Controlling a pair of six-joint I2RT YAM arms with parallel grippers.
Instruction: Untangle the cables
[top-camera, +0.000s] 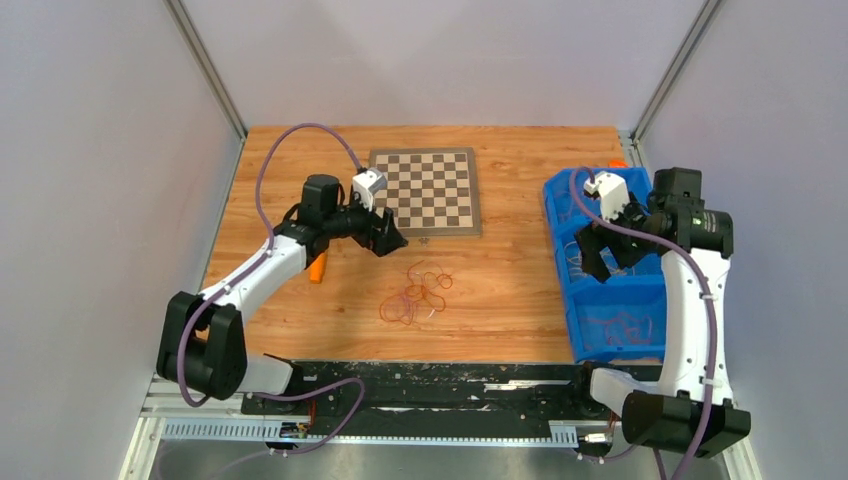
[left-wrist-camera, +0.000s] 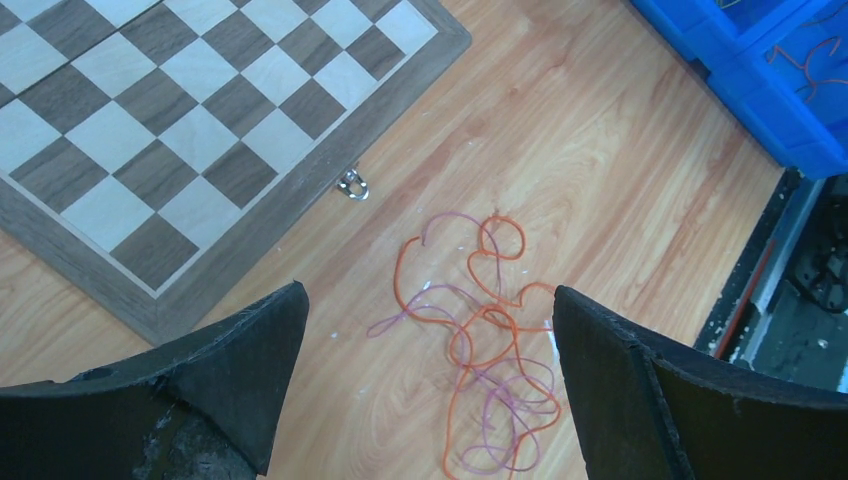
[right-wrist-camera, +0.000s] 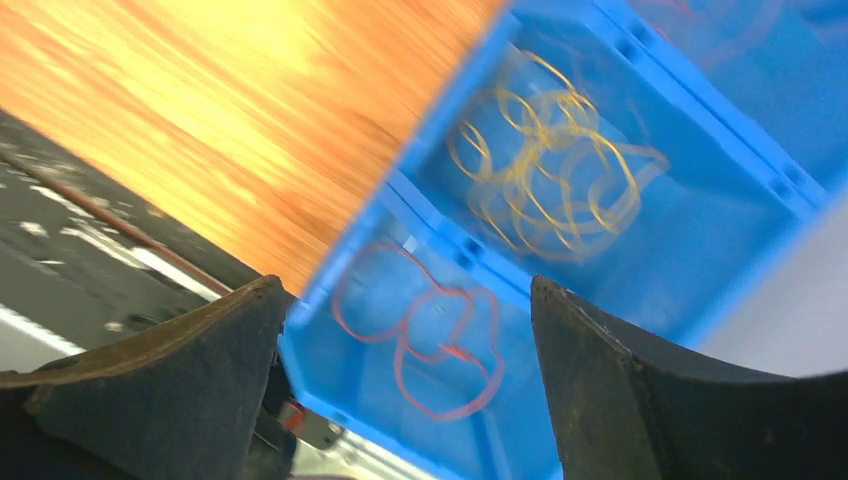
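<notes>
A loose tangle of cables (left-wrist-camera: 487, 345) lies flat on the bare tabletop (left-wrist-camera: 620, 150), near its middle. It is made of hair-thin orange strands crossed with pale purple ones, in many small overlapping loops, with some ends trailing free. Well apart from it, a bunch of yellow cables (right-wrist-camera: 550, 160) sits coiled in one compartment of the blue bin (right-wrist-camera: 700, 230), blurred in the right wrist view. In the neighbouring compartment lie reddish-orange cables (right-wrist-camera: 430, 345) — a few rounded loops, flat on the floor.
</notes>
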